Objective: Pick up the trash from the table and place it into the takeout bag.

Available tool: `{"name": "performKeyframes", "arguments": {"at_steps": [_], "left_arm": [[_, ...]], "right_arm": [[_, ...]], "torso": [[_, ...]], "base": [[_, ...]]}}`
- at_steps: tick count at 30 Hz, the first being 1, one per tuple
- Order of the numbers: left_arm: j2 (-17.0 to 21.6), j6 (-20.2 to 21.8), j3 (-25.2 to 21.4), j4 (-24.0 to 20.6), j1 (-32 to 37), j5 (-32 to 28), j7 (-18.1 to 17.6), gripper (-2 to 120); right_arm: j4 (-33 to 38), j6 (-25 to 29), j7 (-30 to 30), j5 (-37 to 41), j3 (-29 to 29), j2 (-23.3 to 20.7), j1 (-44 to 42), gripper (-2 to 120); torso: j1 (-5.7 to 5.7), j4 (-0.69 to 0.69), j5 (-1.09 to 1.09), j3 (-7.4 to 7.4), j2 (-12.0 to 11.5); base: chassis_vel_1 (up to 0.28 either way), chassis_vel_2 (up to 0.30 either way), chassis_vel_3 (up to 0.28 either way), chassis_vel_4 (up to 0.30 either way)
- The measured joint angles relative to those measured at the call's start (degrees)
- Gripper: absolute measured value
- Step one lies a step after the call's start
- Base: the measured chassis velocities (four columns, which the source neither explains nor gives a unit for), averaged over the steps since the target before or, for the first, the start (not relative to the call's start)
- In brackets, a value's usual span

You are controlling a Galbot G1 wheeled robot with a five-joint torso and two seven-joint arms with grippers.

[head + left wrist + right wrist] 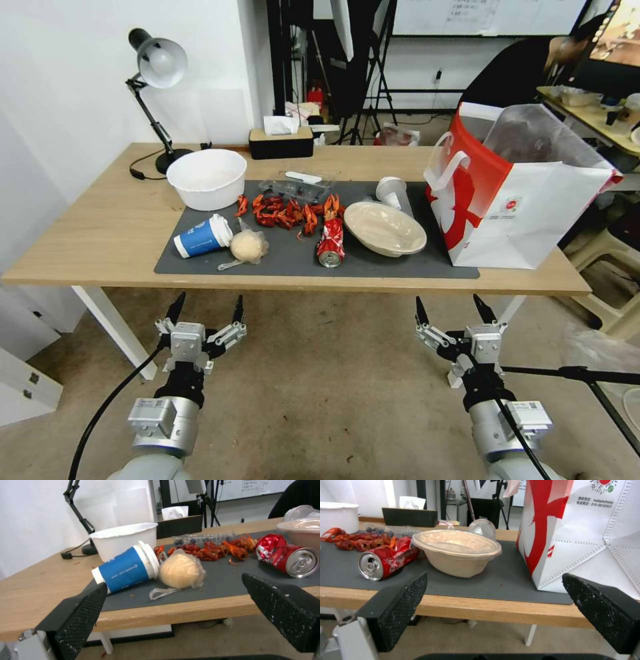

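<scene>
Hovering short of the table (100,240), left gripper (205,312) and right gripper (455,312) both spread wide, empty; trash untouched beside takeout bag (533,220).

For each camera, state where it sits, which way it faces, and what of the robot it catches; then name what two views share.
Head view: on the robot's head, facing forward and down at the table; left gripper and right gripper hang open before its near edge.
Left wrist view: low by that edge, facing the blue paper cup and beige wad; own fingers frame it.
Right wrist view: low, facing the beige bowl and takeout bag.
Both wrist views share the crushed red can.
</scene>
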Motion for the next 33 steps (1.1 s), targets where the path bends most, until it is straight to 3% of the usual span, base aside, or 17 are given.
{"name": "performKeyframes", "arguments": {"at_steps": [10,12,13,17,19,21,23,24,33], "left_arm": [[-0.61,2.04,-0.18,-0.19,-0.85,-1.05,0.04,100],[-1.92,6.06,-0.59,-1.06,-2.78,-3.19,0.17,100],[-1.92,6.06,-0.59,-1.06,-2.78,-3.19,0.17,100],[-4.72,14.52,-1.5,-2.68,-6.58,-7.88,0.45,100],[-5.26,15.1,-1.64,-2.75,-7.21,-8.79,0.45,100],[-6.22,15.35,-1.79,-2.76,-8.18,-10.71,0.48,100],[-6.3,14.98,-1.79,-2.62,-8.18,-10.81,0.5,100],[-6.32,14.49,-1.79,-2.45,-8.11,-10.82,0.53,100],[-6.29,12.78,-1.83,-1.97,-7.88,-10.67,1.09,100]], "right_arm": [[0.0,-0.8,0.05,0.22,0.02,0.0,0.42,100],[0.18,-4.02,0.52,1.27,0.42,0.01,2.2,100],[0.18,-4.02,0.52,1.27,0.42,0.01,2.2,100],[0.73,-11.95,1.79,3.81,1.52,0.1,6.58,100],[0.83,-13.17,1.98,4.21,1.67,0.12,7.24,100],[1.27,-19.26,2.92,6.18,2.5,0.17,10.58,100],[1.44,-21.11,3.22,6.76,2.77,0.19,11.64,100],[0.86,-20.28,3.18,8.61,2.74,-0.28,12.43,100],[-3.95,-11.98,4.48,16.83,0.25,-3.03,15.57,100]], "torso": [[0.0,0.0,0.0,0.0,0.0],[0.0,0.0,0.01,0.0,0.0],[0.0,0.0,0.01,0.0,0.0],[0.0,0.0,0.01,0.0,0.0],[0.0,0.0,0.01,0.0,0.0],[0.0,0.0,0.0,0.0,0.0],[0.0,0.01,0.01,0.0,0.0],[0.0,-0.03,0.0,0.0,0.0],[0.0,0.0,0.0,0.0,0.0]], "base": [[0.0,0.0,0.0,0.0],[0.0,0.0,0.0,0.0],[0.0,0.0,0.0,0.0],[0.0,0.0,0.0,0.0],[0.0,0.0,0.0,0.0],[0.0,0.0,0.0,0.0],[0.0,0.0,0.0,0.0],[0.0,0.0,0.0,0.0],[0.0,0.0,0.0,0.0]]}}
